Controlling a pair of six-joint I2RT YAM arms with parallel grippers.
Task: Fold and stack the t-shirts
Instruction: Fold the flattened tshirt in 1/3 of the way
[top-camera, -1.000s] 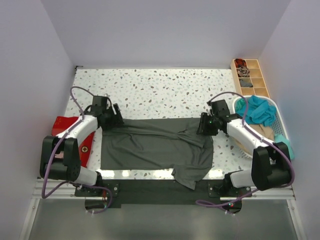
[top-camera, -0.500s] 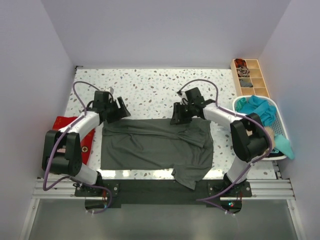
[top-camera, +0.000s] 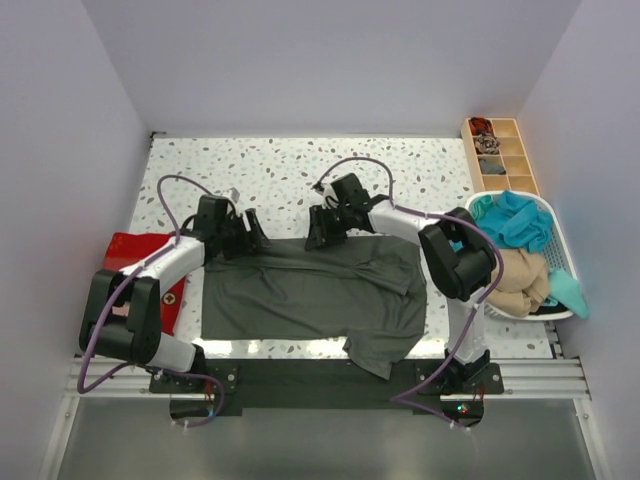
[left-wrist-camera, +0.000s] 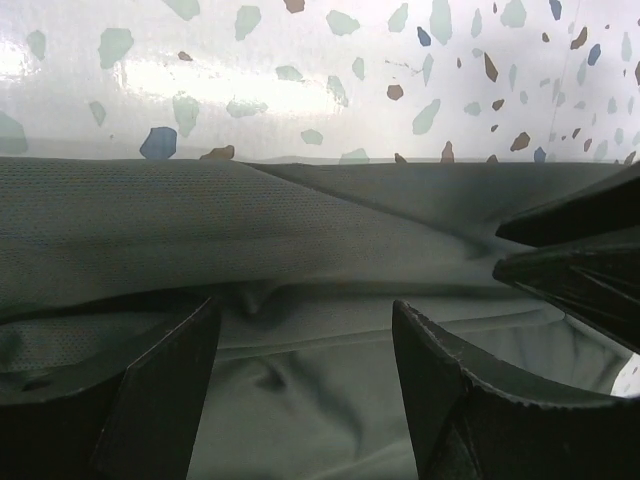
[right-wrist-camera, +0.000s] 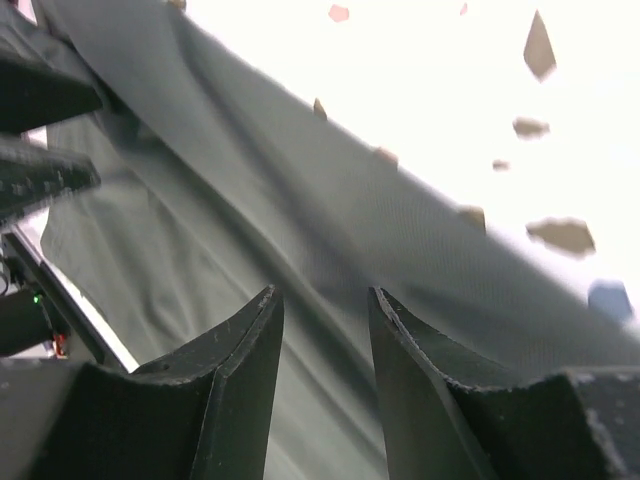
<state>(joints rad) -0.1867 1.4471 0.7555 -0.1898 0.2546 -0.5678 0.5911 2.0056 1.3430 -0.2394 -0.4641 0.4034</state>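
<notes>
A: Your dark grey-green t-shirt (top-camera: 310, 295) lies spread flat at the near middle of the speckled table (top-camera: 300, 170). Its far edge runs straight from side to side, and its near-right sleeve droops over the table's near edge.

B: You have both grippers at that far edge. Your left gripper (top-camera: 252, 228) sits near the shirt's far-left corner. In the left wrist view its 2 fingers (left-wrist-camera: 160, 390) stand wide apart just over the cloth. A small pucker of fabric lies between them, and nothing is pinched.

A: Your right gripper (top-camera: 318, 228) is near the middle of the same edge, close to the left one but not touching it. In the right wrist view its fingertips (right-wrist-camera: 235, 390) are parted by a narrow gap. You see the shirt beyond the gap, so it is released too.

B: Further out, your red t-shirt (top-camera: 130, 247) lies at the table's left edge, just beside the dark one and partly under the left arm.

A: On your right, the white basket (top-camera: 560, 313) holds a teal t-shirt (top-camera: 515, 220) at its far end and a tan t-shirt (top-camera: 515, 275) nearer you. Beyond it, a wooden tray (top-camera: 518, 150) with compartments sits in the far-right corner.
</notes>
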